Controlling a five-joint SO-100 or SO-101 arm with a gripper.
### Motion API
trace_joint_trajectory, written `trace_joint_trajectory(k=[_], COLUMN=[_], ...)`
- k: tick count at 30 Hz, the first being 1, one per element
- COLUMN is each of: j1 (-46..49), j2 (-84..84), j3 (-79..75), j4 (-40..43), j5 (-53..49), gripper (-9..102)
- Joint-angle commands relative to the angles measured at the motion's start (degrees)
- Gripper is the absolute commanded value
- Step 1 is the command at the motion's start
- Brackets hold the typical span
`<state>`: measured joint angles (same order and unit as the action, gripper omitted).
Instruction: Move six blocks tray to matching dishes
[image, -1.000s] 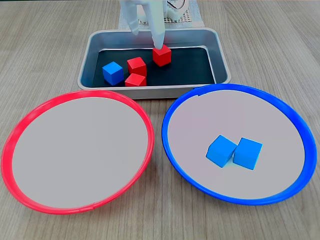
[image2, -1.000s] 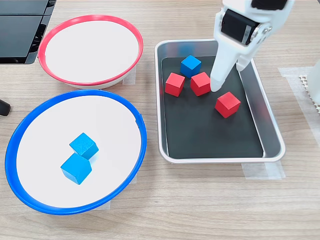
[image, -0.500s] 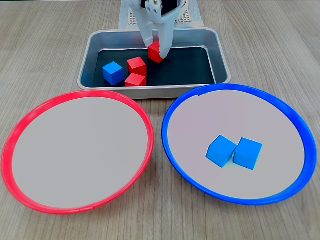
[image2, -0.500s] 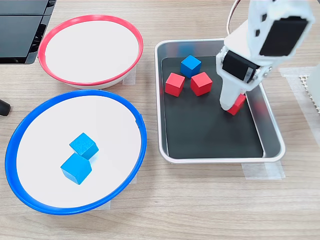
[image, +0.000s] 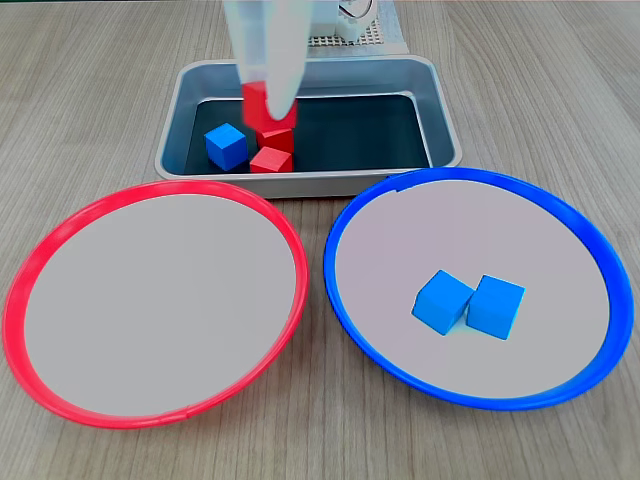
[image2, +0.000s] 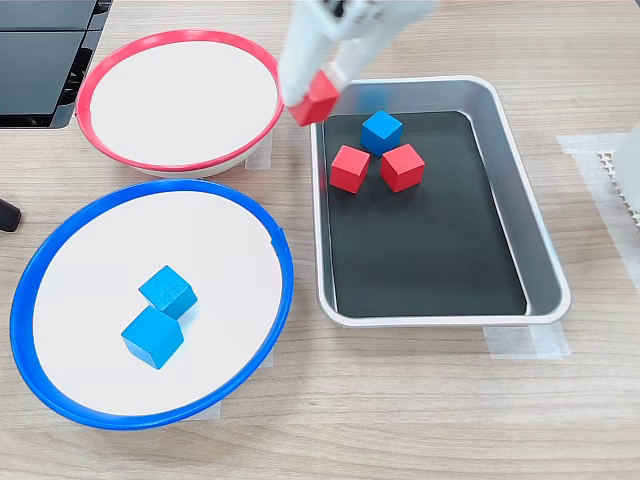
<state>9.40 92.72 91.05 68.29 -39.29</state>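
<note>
Finding: the gripper (image2: 312, 100) is clamped on one red block (image2: 318, 97) and carries it clear of the tray floor. Half a second ago the fingers stood down over this block at the right side of the tray (image2: 520, 215), as a fixed view shows it; a second ago the block lay untouched on the dark bottom with one fingertip beside it. The block now hangs at the tray's far-left corner in that view, above the wall and just beside the red-rimmed dish (image2: 255, 140). In the other fixed view the held red block (image: 256, 103) shows in front of the blurred white fingers, over the left part of the tray (image: 440, 110); the blur suggests the arm is in motion. Remaining in the tray: one blue block (image2: 382, 131) and two red blocks (image2: 350, 168) (image2: 402, 167), clustered at the far end and unchanged in position. The blue-rimmed dish (image2: 285, 290) holds two blue blocks (image2: 167, 291) (image2: 152, 336), touching one another, also unmoved. The red-rimmed dish holds nothing yet. Assessment: two of six blocks are placed and a third is in transit; the pick succeeded. The next step is, in my judgement, carriage over the red rim and release well inside it. Risk: a release at the rim could drop the block onto the table.
</note>
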Motion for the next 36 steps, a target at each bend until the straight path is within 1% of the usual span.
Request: trace_joint_trajectory(k=[1, 4, 7, 9, 10, 13, 15, 18, 19, 21, 23, 25, 29, 33, 36], j1=[2.1, 3.3, 4.0, 4.7, 5.0, 5.5, 5.7, 5.5, 5.4, 6.3, 7.0, 6.9, 4.8, 2.7, 2.0], j2=[-7.6, -16.1, -19.9, -20.9, -20.8, -17.8, -14.8, -8.3, -5.4, 0.8, 8.6, 12.8, 14.7, 12.4, 10.6], j3=[-11.0, -15.4, -17.1, -17.3, -17.0, -14.9, -12.6, -7.2, -4.7, 1.2, 11.9, 18.9, 25.6, 27.9, 27.9], j4=[-7.0, -13.0, -15.4, -15.7, -14.9, -11.7, -9.1, -3.2, -0.2, 4.6, 5.6, 5.0, 3.5, 0.5, 0.3], j5=[1.5, 1.1, 0.9, 1.3, 2.1, 2.3, 0.9, -7.9, -11.4, -16.3, -21.4, -22.2, -21.5, -22.0, -21.7], gripper=[0, 2, 8, 13, 18, 21, 19, 3, 0, 0, 0, 4, 12, 22, 23])
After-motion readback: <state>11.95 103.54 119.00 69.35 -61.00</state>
